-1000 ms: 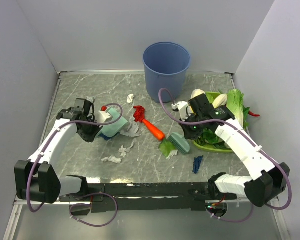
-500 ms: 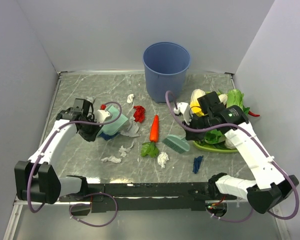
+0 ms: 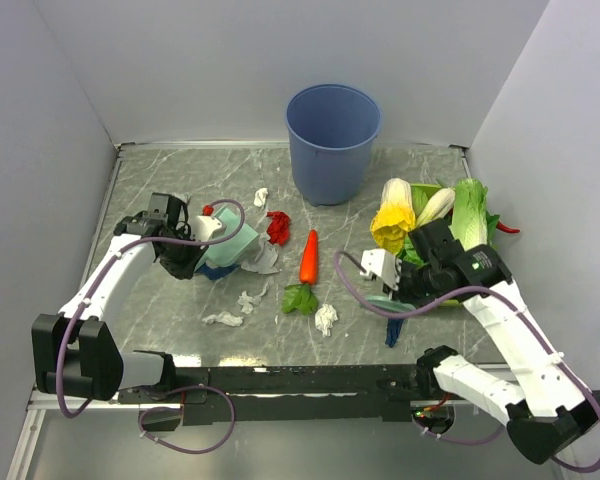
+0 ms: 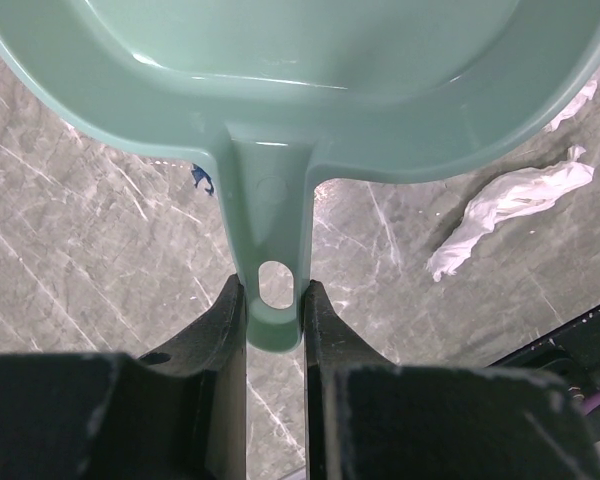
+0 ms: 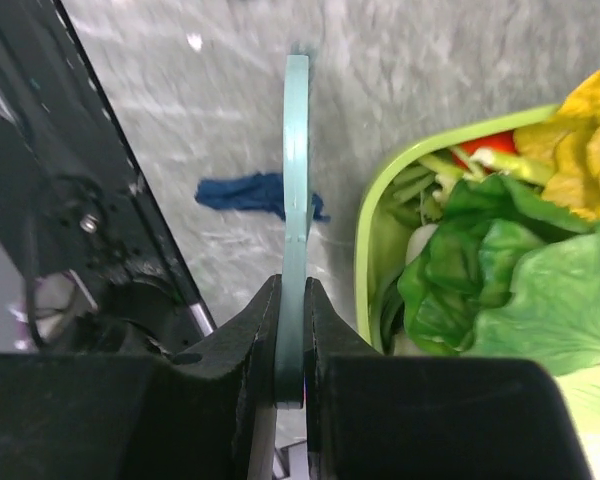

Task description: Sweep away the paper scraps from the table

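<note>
Across the bench (image 3: 150,175) the paper scraps (image 3: 325,318) lie unswept, mid-bench and left of centre. My left fingers (image 4: 223,345) pinch the dustpan (image 4: 280,60) handle; my right fingers (image 5: 255,340) clamp the brush (image 5: 296,150). Hardly anything looks done.

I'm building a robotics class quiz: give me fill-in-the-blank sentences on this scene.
The left gripper is shut on the handle of a teal plastic ____.
The right gripper clamps the flat teal handle of a ____.
The orange carrot lies on the marble table in front of a blue plastic ____.
Missing: dustpan; brush; bucket.
</note>
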### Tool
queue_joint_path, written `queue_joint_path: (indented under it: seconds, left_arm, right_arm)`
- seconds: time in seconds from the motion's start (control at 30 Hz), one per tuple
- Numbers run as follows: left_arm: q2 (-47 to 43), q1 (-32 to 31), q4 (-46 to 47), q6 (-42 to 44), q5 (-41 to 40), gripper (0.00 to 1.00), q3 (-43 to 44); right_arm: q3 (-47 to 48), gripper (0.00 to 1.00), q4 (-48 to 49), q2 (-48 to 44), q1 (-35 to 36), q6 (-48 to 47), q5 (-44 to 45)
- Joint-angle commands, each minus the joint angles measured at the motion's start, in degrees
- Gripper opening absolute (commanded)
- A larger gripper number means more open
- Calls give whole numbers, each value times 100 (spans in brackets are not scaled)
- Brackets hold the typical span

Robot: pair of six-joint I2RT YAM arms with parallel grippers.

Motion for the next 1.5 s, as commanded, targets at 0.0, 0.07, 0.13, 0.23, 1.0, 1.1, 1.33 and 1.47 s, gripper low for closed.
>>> queue_joint_path:
  seconds: [0.0,0.07,0.13,0.23,1.0,1.1,1.33,1.47]
  left_arm:
    - [-26,6,43,-34,189,1,225]
    - [-26,6,0,-52,172,1,260]
    - [-52,6,-18,-43,145,1,260]
    - [-87,-3,-44,-34,84,1,242]
    - [-244,6,-641,553,57,1,365]
    - [-578,-3,-931,1265,57,1,313]
    - [-755,-669,-2099,2479,-240,1,286]
    - [-536,-1774,-2557,2313,-408,1,566]
  right_arm:
    - [-550,0,-761,-334,-58,-610,222]
    - [-665,0,-559,-291,-58,-619,73]
    - [-587,0,-330,-46,-41,-610,-242]
    - [-158,0,-242,507,3,-462,-883]
    - [2650,0,-469,2461,320,-204,-1818]
    - [2316,0,-401,2206,311,-311,-1765]
    - [1700,0,3,2065,302,943,-536]
    - [1392,0,329,1810,302,2288,-34]
